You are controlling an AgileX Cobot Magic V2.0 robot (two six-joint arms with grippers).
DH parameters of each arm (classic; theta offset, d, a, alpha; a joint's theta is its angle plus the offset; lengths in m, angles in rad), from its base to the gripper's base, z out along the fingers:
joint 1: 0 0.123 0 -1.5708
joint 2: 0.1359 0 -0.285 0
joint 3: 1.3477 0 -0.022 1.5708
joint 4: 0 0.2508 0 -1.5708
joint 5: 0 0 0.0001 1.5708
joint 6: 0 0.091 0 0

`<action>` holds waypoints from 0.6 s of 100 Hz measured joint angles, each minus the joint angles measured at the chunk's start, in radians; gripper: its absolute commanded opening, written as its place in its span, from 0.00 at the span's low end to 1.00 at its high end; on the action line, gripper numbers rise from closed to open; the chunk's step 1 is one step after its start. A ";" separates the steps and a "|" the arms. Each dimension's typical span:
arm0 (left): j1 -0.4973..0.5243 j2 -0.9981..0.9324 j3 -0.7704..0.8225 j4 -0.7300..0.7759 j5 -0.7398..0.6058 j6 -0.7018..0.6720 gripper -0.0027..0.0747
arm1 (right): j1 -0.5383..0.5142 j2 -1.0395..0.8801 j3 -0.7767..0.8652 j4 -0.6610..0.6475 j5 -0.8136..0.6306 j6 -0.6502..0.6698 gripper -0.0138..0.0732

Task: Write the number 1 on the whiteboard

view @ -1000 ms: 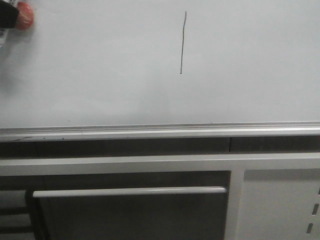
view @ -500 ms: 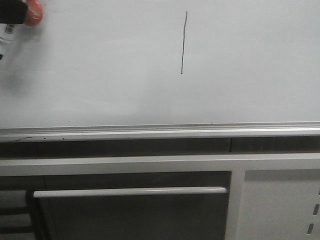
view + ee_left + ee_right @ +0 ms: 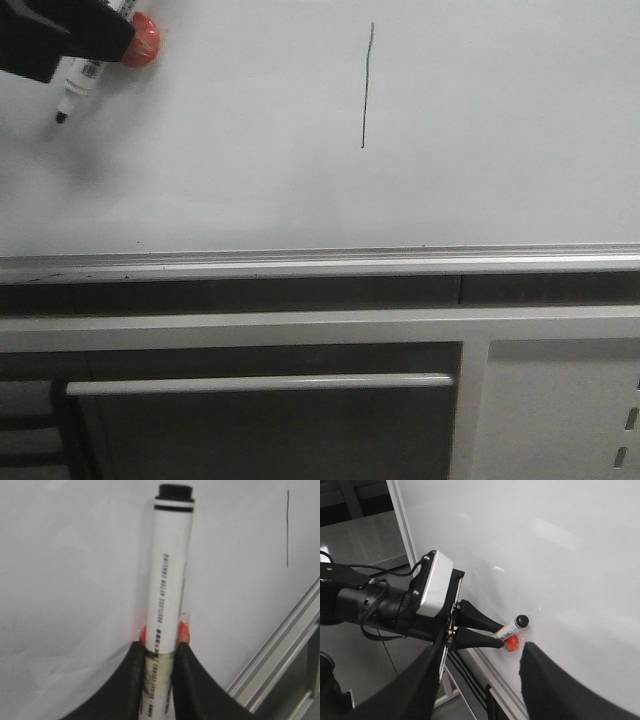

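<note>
The whiteboard [image 3: 480, 150] fills the upper front view, with a silver rail [image 3: 320, 262] along its lower edge. The number 1 [image 3: 366, 85] is a thin dark vertical stroke at top centre; it also shows in the left wrist view [image 3: 288, 530]. My left gripper [image 3: 118, 35], at the board's top left, is shut on a white marker [image 3: 167, 580]. The marker's black tip [image 3: 60, 117] points down-left at the board, far left of the stroke. Orange-red pads [image 3: 142, 40] show at the fingertips. My right gripper [image 3: 485, 700] is open and empty, looking at the left arm [image 3: 380, 610].
Below the rail are a dark gap and a dark cabinet panel with a bar handle [image 3: 260, 382]. A white upright [image 3: 470, 410] and a slotted panel [image 3: 625, 420] stand at the lower right. The board's frame edge [image 3: 402, 530] and grey floor show in the right wrist view.
My left gripper has moved right along the board's top left with the marker; the marker's body and tip now show. The stroke is unchanged.
</note>
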 measured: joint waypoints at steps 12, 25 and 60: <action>-0.007 0.041 -0.010 0.000 0.009 0.000 0.01 | 0.000 0.000 0.000 0.000 0.002 0.002 0.54; -0.009 0.060 -0.019 0.000 0.013 0.000 0.01 | 0.000 0.000 0.000 0.000 0.002 0.002 0.54; -0.011 0.053 -0.020 0.000 0.018 -0.070 0.01 | 0.000 0.000 0.000 0.000 0.002 0.002 0.54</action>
